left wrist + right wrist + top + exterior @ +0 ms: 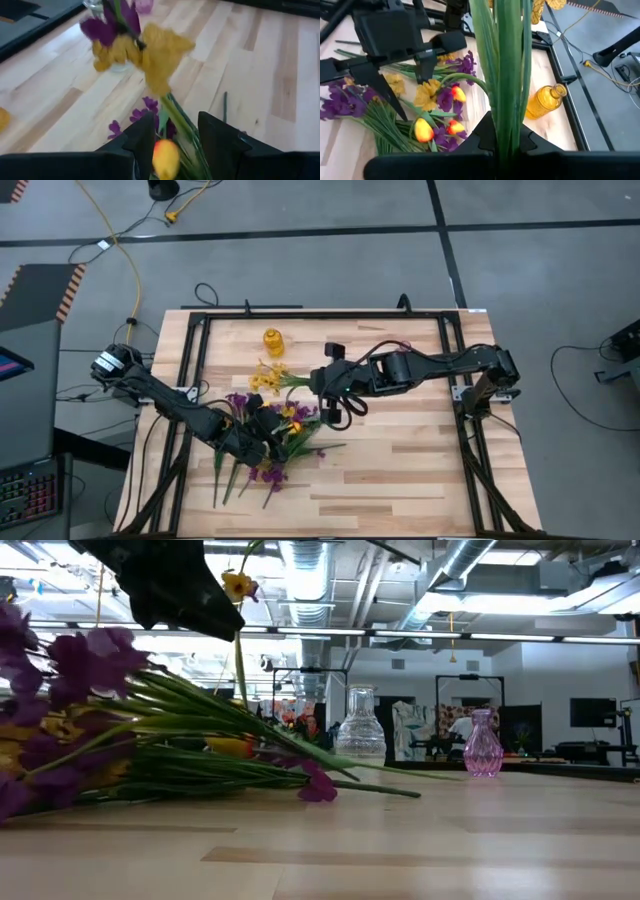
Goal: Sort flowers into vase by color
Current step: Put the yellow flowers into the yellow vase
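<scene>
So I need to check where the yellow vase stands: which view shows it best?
The high view: the yellow vase shows whole on the table, beyond the flower pile. The right wrist view shows it close but partly behind green stems held by the right gripper. The low and left wrist views don't clearly show it.

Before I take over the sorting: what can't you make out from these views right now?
- Left gripper: whether it grips the green stem between its fingers; left wrist view is blurred.
- Blooms on the bundle of green stems in the right gripper: cut off by the right wrist picture's edge.
- Yellow vase: contents too small in the high view.
</scene>
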### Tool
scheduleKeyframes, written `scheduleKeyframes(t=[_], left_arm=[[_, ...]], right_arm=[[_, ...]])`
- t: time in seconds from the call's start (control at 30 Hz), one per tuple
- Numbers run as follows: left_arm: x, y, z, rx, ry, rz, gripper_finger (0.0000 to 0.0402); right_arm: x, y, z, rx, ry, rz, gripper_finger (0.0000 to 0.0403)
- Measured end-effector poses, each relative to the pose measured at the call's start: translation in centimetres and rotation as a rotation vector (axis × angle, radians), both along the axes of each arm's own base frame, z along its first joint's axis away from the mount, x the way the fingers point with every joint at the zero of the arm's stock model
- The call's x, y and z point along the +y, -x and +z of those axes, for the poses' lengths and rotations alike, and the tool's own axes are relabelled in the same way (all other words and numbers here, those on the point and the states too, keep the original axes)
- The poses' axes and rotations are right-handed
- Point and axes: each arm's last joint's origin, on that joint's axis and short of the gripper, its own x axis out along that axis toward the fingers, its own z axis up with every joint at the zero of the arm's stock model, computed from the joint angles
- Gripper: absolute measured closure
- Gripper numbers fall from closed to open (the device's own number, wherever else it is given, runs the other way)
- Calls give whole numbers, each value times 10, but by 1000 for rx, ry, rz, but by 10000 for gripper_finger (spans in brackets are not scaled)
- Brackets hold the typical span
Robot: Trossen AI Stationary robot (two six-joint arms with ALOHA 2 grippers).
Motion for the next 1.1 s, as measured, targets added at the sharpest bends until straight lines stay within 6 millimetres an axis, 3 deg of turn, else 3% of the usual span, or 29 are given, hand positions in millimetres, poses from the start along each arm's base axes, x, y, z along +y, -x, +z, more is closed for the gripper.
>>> scheduleKeyframes(t=[0.3, 0.6, 1.1], left_arm=[[3, -2, 0, -5, -5, 18, 270], [4, -1, -1, 11, -4, 11, 393], [2, 4, -8, 139, 82, -80, 401]], right_arm=[[2, 0, 0, 1, 0, 6, 364], [2, 0, 0, 1, 0, 5, 364], [-2, 37, 41, -109, 44, -66, 364]])
